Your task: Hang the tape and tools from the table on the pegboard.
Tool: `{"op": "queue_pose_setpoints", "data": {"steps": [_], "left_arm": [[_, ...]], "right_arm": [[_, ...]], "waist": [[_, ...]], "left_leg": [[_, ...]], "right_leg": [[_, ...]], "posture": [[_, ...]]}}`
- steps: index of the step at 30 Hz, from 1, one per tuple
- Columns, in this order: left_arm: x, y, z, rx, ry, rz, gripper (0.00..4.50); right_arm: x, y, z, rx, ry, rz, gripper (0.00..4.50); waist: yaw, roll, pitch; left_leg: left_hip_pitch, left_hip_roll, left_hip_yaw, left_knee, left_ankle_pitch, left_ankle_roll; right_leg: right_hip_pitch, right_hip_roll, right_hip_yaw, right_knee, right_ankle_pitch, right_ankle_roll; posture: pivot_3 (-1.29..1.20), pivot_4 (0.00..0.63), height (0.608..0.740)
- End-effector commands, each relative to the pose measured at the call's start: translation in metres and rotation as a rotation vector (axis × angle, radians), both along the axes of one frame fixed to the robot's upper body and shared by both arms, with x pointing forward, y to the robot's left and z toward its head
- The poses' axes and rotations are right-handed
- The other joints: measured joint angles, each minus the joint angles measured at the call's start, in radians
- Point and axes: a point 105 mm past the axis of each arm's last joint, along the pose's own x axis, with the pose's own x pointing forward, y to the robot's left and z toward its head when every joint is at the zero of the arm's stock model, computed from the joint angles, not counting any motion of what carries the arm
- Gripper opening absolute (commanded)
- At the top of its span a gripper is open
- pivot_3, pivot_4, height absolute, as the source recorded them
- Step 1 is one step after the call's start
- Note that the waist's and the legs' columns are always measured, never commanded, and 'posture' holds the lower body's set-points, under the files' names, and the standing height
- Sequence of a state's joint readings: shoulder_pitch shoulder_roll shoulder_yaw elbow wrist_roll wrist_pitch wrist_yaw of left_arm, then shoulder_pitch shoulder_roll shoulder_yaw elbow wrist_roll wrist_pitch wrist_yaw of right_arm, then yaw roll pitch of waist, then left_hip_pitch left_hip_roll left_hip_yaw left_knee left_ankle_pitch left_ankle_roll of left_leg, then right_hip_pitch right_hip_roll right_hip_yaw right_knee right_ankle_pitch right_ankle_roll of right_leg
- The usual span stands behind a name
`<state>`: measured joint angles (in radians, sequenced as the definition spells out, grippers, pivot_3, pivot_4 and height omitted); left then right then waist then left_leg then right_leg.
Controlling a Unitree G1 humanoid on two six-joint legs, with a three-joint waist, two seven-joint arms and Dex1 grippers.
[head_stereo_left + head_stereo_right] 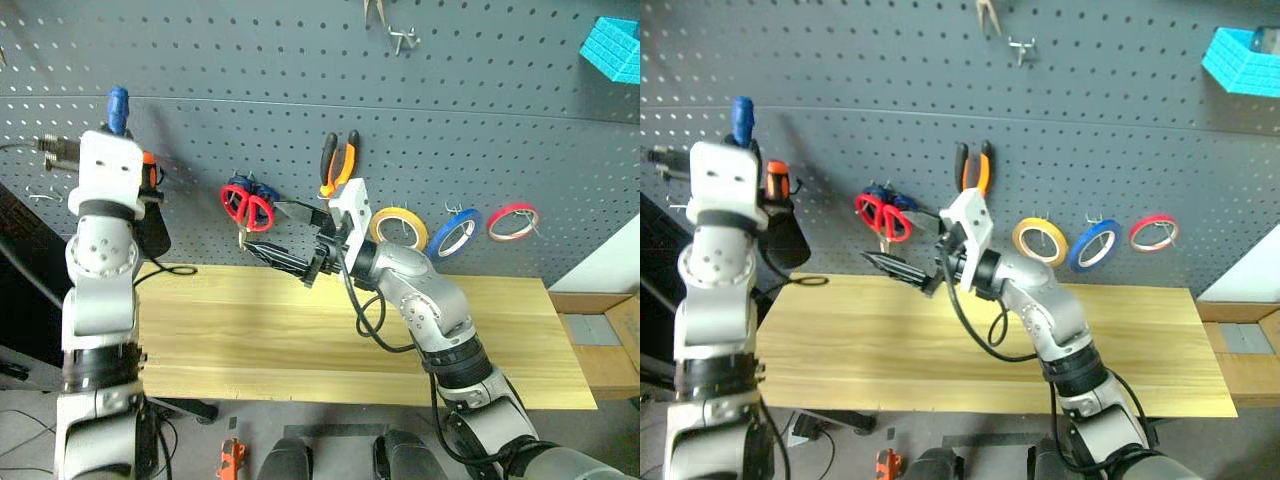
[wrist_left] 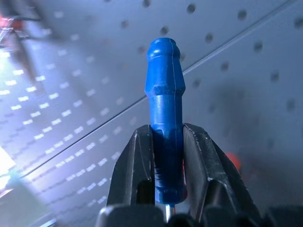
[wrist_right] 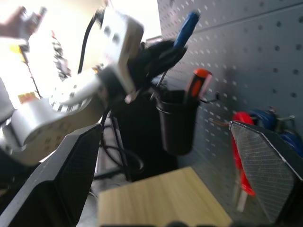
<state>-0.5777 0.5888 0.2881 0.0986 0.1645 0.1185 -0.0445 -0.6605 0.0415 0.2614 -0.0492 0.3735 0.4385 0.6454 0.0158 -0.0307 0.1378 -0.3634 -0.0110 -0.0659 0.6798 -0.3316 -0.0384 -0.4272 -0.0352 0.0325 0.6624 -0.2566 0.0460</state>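
The left claw is gripping the blue screwdriver by the lower half of its handle, both fingers pressing its sides. The tool is standing raised before the pegboard, at about ten o'clock from the counter. Its long axis is running roughly upright, handle end pointing to twelve o'clock and the thin metal shaft pointing down between the fingers. It looks light and rigid; the smooth moulded handle may slip or twist, so the ridged lower section is probably the best place to hold. A black cup carrying an orange-handled screwdriver is hanging just below. The right claw is standing wide and empty above the counter, pointing to nine o'clock near the red scissors.
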Motion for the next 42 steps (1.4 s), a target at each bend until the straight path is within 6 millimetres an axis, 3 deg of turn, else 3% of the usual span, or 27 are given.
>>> {"op": "queue_pose_setpoints", "data": {"steps": [1, 11, 25, 36, 39, 42], "left_arm": [[0.002, 0.004, 0.018, -0.017, -0.081, -0.002, 0.51], [0.006, 0.027, 0.004, -0.123, -0.069, 0.025, 0.51], [-0.025, 0.046, -0.020, -0.226, -0.065, 0.151, 0.51], [-0.030, 0.049, -0.020, -0.247, -0.052, 0.177, 4.31], [-0.027, 0.045, -0.023, -0.278, -0.041, 0.137, 4.48], [-0.024, 0.020, -0.028, -0.327, -0.015, -0.004, 4.48]], "right_arm": [[-0.001, 0.007, 0.024, 0.043, -0.092, -0.040, 4.50], [0.004, 0.005, 0.028, 0.041, -0.104, -0.092, 4.50], [0.007, 0.004, 0.019, 0.016, -0.089, -0.094, 4.50], [0.010, 0.004, 0.016, 0.004, -0.088, -0.086, 4.50], [0.011, 0.001, 0.013, -0.005, -0.089, -0.094, 4.50], [0.014, -0.020, 0.001, -0.051, -0.101, -0.131, 4.50]], "waist": [[-0.018, 0.000, 0.000], [-0.045, 0.000, 0.000], [-0.050, -0.001, -0.001], [-0.046, -0.003, -0.002], [-0.046, -0.003, -0.002], [-0.043, -0.004, -0.003]], "left_leg": [[0.000, 0.000, 0.000, 0.000, 0.000, 0.000], [0.000, 0.002, 0.002, 0.001, 0.001, -0.002], [0.000, 0.003, 0.003, 0.001, 0.002, -0.002], [0.000, 0.003, 0.004, 0.002, 0.003, -0.003], [0.000, 0.003, 0.004, 0.002, 0.003, -0.003], [0.000, 0.003, 0.005, 0.002, 0.003, -0.003]], "right_leg": [[-0.001, 0.000, 0.000, 0.001, 0.000, 0.000], [-0.003, -0.003, 0.003, 0.004, 0.001, -0.001], [-0.004, -0.003, 0.005, 0.005, 0.001, -0.001], [-0.009, -0.003, 0.006, 0.014, 0.001, -0.001], [-0.010, -0.003, 0.007, 0.016, 0.001, -0.001], [-0.010, -0.003, 0.007, 0.016, 0.001, -0.001]], "posture": [[0.05, 0.090, 0.740], [0.02, 0.090, 0.740], [0.05, 0.099, 0.740], [0.06, 0.106, 0.740], [0.06, 0.108, 0.740], [0.05, 0.107, 0.740]]}}
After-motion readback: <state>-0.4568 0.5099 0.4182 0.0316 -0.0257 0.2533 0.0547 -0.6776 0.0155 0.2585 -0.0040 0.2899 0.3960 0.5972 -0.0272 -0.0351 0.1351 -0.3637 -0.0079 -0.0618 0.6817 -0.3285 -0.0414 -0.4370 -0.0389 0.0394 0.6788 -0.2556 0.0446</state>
